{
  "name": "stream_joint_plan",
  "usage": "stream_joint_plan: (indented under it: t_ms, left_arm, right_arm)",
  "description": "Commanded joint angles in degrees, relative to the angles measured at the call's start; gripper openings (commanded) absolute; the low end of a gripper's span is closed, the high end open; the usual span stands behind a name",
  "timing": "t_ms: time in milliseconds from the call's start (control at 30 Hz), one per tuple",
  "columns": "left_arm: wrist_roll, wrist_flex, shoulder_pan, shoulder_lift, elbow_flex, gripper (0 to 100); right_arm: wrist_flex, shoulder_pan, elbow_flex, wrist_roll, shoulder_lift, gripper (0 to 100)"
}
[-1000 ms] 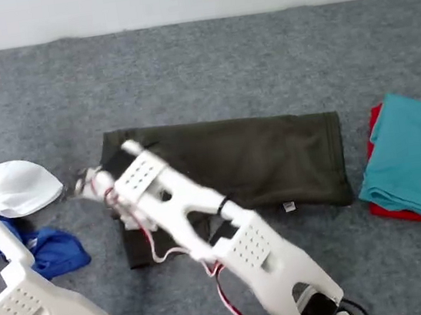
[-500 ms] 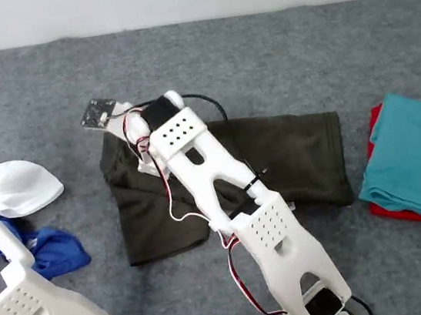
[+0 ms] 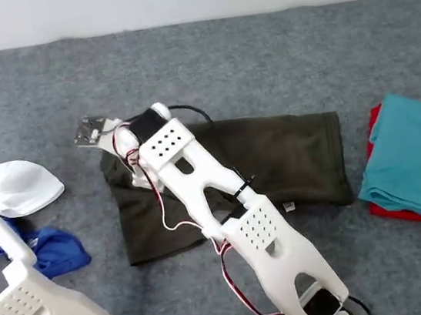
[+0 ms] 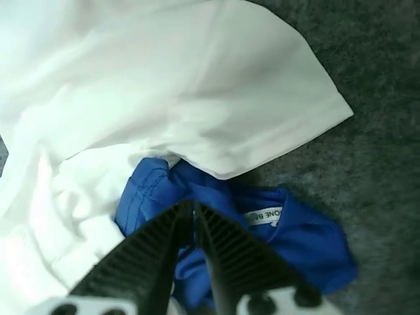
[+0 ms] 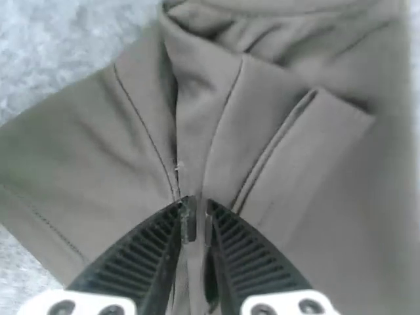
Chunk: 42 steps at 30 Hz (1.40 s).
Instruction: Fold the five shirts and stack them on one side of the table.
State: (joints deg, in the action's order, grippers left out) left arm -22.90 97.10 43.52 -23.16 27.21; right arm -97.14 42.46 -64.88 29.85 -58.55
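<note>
While the right gripper (image 5: 190, 220) is clamped on a raised crease of the olive shirt (image 3: 295, 154) mid-table, I'd lift it high and carry it straight over so the hems meet (soft knit, drags on the fuzzy grey table (image 3: 259, 58)). At the left edge, the left gripper (image 4: 195, 220) has its jaws nearly together over the crumpled blue shirt (image 4: 295, 243); whether it grips is unclear. The white shirt (image 4: 197, 98) lies limp alongside.
</note>
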Motion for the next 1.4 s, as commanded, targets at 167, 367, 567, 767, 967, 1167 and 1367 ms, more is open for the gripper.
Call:
stream_joint_plan:
  t_ms: [167, 367, 567, 767, 967, 1167, 1367]
  left_arm:
    - [0.09, -0.79, -0.53, 3.34, 0.22, 1]
    - [0.00, -0.79, -0.88, 3.34, 0.22, 1]
    - [0.00, -0.79, -0.88, 3.34, 0.22, 1]
    - [0.00, -0.79, -0.88, 3.34, 0.22, 1]
    - [0.00, -0.62, -0.88, 3.34, 0.22, 1]
    - [0.00, -0.70, -0.79, 3.43, 0.22, 1]
    - [-0.09, -0.79, -0.79, 3.43, 0.22, 1]
  right_arm:
    - [2.59, -10.51, -0.70, -0.09, -2.42, 4.3]
    - [1.19, -16.22, -7.30, -0.09, -2.68, 4.3]
    - [-2.07, -14.29, -12.04, -0.18, -2.86, 4.3]
    - [-1.45, -9.10, -12.13, -0.18, -4.53, 4.3]
    - [-0.75, -4.62, -12.40, -0.18, -12.00, 4.1]
    - [-6.02, 0.31, -18.37, -0.44, -12.53, 3.9]
    - [-5.85, 1.71, -18.81, -0.44, -7.16, 4.0]
